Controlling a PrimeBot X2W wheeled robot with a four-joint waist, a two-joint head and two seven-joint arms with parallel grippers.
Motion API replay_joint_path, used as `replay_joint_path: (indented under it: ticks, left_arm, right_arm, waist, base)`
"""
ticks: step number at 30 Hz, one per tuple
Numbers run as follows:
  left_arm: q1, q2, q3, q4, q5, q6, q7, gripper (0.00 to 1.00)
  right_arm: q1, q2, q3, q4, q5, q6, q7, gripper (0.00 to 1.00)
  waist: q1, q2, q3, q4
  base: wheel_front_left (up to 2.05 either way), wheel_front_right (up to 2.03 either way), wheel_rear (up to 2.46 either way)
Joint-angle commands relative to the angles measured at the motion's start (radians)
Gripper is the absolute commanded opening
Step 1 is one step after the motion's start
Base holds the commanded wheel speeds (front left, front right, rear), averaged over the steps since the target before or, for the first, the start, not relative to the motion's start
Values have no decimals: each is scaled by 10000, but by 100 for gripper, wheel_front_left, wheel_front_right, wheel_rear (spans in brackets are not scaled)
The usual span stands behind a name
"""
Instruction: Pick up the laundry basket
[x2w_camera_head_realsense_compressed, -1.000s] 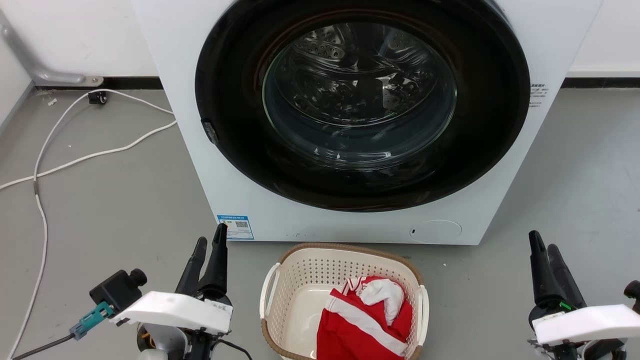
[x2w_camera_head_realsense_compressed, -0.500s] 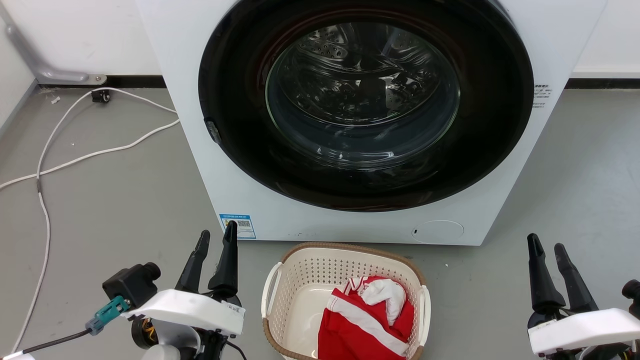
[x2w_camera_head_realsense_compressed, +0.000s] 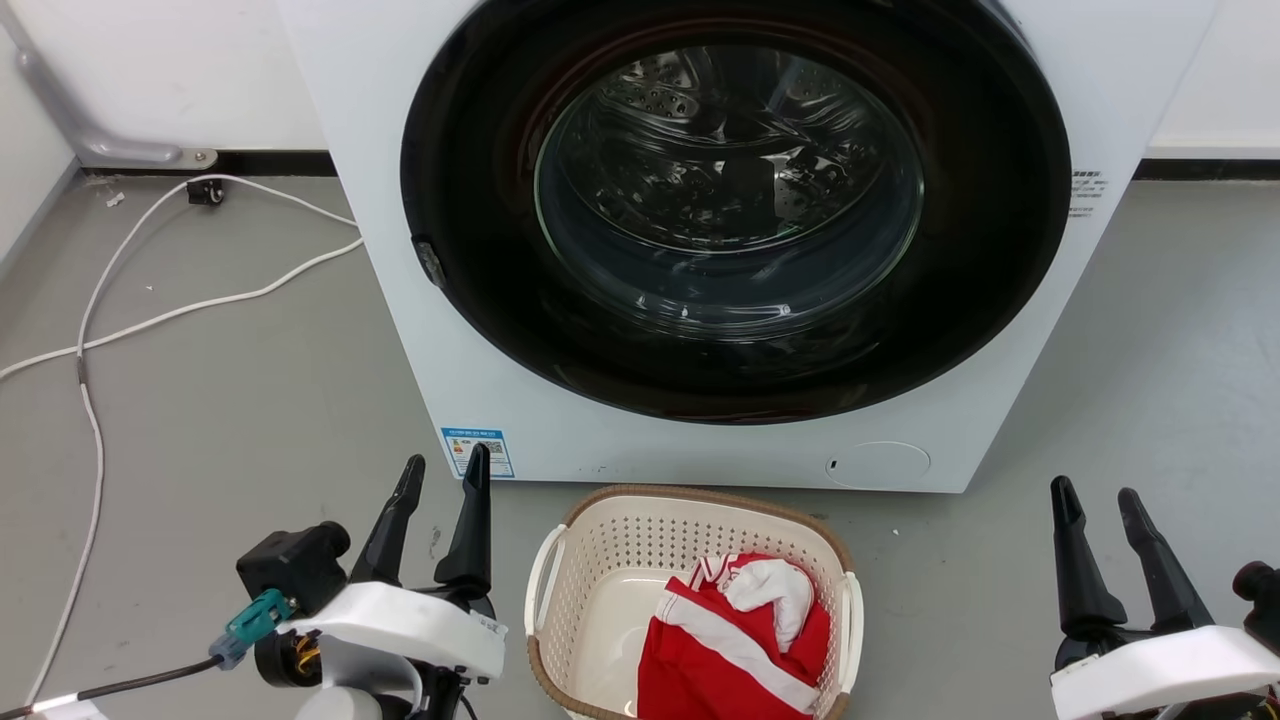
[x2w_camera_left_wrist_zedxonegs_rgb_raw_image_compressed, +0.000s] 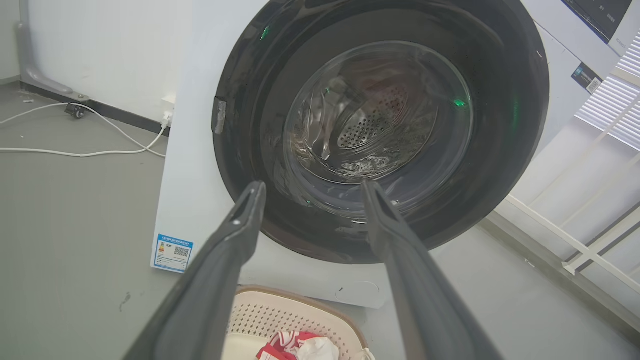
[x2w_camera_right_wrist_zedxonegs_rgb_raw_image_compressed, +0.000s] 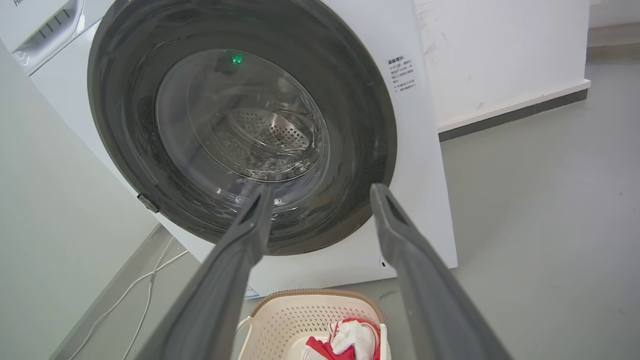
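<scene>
Over the last second both tools have stayed open: my left tool (x2w_camera_head_realsense_compressed: 447, 458) and right tool (x2w_camera_head_realsense_compressed: 1093, 488) had their fingers clearly parted and still do, each holding nothing. The left one has also crept in toward the basket. The head camera has drifted a little, so I don't read the washer's (x2w_camera_head_realsense_compressed: 380, 250) slight shift as real.

The laundry basket (x2w_camera_head_realsense_compressed: 640, 545) sits on the floor (x2w_camera_head_realsense_compressed: 250, 420) just in front of the washer's closed door, between my two tools and touched by neither. The left tool is near its left side; the right tool is well apart from its right side. A red and white garment (x2w_camera_head_realsense_compressed: 735, 640) lies crumpled in its right half.

I judge it light. It is thin perforated plastic with one soft garment inside, fairly stiff but likely to flex if I squeeze the walls. The smooth plastic could slip in a pinch. The load is off to the right, so I expect a one-sided lift to tip it. I'd take the left handle (x2w_camera_head_realsense_compressed: 540, 580) and right handle (x2w_camera_head_realsense_compressed: 850, 610) together, one tool each, closing under the white loops rather than on the woven-look rim.
</scene>
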Motion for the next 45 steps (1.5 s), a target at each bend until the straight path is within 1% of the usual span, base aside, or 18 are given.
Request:
replay_joint_path:
  ticks: [1, 11, 25, 34, 45]
  left_arm:
    - [-207, 24, -37, -46, 334, 23, -97, 100]
    - [-236, 21, -140, 92, 1398, 133, -335, 100]
    - [-215, 21, -295, 359, 2690, 176, -639, 100]
    - [-240, 19, -388, 499, 3357, 221, -821, 100]
    - [-241, 18, -477, 651, 3898, 206, -1017, 100]
  right_arm:
    - [90, -25, 2, -192, -338, 17, 22, 100]
    - [334, -24, -73, -351, -1305, 19, 139, 100]
    - [474, -24, -138, -336, -2445, 21, 44, 100]
    - [488, -24, -135, -364, -3039, 22, -96, 100]
    - [633, -23, -113, -456, -3660, 14, -191, 100]
  waist:
    - [0, 0, -4, 2]
    - [0, 0, -24, 38]
    - [0, 0, -44, 97]
    - [0, 0, -36, 139]
    - [0, 0, -31, 130]
  base:
    - [0, 0, 0]
    - [0, 0, 0]
    - [0, 0, 0]
    - [0, 0, 0]
    - [0, 0, 0]
